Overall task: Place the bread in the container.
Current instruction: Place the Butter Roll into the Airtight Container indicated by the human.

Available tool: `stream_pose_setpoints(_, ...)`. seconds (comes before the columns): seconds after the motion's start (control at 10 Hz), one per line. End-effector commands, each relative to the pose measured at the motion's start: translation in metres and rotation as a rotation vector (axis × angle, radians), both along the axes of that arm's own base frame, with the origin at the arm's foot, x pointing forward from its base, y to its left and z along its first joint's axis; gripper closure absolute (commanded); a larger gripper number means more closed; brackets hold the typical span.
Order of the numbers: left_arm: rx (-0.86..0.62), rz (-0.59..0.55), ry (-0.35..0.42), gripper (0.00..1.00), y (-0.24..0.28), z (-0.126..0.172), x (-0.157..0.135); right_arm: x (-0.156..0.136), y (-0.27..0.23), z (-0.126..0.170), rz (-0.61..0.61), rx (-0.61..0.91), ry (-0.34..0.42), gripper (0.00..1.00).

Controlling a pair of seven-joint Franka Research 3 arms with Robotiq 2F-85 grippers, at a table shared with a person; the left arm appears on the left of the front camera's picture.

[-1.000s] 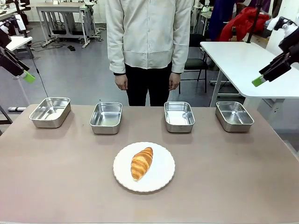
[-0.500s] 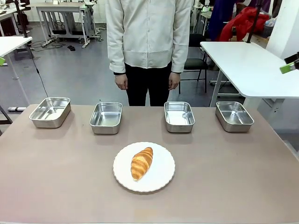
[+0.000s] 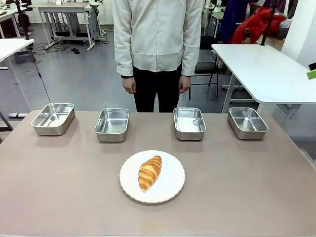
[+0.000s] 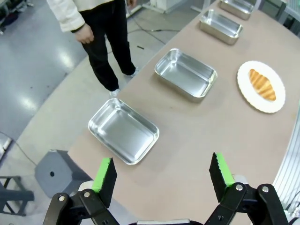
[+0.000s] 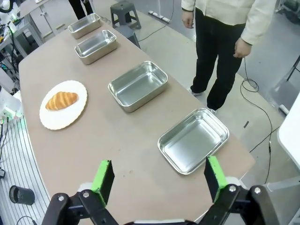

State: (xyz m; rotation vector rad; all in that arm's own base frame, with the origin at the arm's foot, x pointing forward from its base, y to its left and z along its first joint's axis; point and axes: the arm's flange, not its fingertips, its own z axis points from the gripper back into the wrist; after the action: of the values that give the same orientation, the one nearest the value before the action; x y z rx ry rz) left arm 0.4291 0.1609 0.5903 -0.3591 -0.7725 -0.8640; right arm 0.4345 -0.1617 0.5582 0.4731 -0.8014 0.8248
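Bread (image 3: 150, 172) on its plate (image 3: 173, 190); both grippers wide open and empty.
The bread lies on the white plate near the middle of the table (image 3: 247, 187), on the robot's side of a row of four empty steel pans (image 3: 112, 136) and touching none of them; I cannot tell which pan is meant. The left gripper (image 4: 161, 161) hangs high by the table's left end and the right gripper (image 5: 157, 161) by its right end, jaws spread with nothing between them. A person stands across the table, hands (image 3: 129, 87) down.

Left tool (image 4: 161, 165), wide apart, hangs high by the table's left end.
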Motion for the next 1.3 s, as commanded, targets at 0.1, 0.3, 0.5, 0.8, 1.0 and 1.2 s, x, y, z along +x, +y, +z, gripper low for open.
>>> stream_pose_setpoints(0.1,-0.107,-0.006,-0.045,0.0,-0.018,0.001,-0.007,0.002,0.001,0.01,0.027,0.039,-0.044,0.0)
stream_pose_setpoints(0.3,-0.139,0.002,-0.036,0.0,-0.027,0.003,-0.006,-0.001,0.007,0.013,0.04,0.057,-0.052,0.0)
stream_pose_setpoints(0.5,-0.155,0.018,-0.025,0.0,-0.03,0.003,-0.006,-0.002,0.008,0.014,0.029,0.064,-0.053,0.0)
stream_pose_setpoints(0.8,-0.132,0.055,0.032,0.0,-0.033,0.001,-0.004,0.0,0.01,0.015,0.014,0.05,-0.024,0.0)
stream_pose_setpoints(1.0,-0.137,0.013,-0.013,0.0,-0.028,0.003,-0.001,0.0,0.01,0.015,0.014,0.05,-0.024,0.0)
stream_pose_setpoints(1.2,-0.137,0.013,-0.013,0.0,-0.028,0.003,-0.001,0.0,0.01,0.015,0.014,0.05,-0.024,0.0)
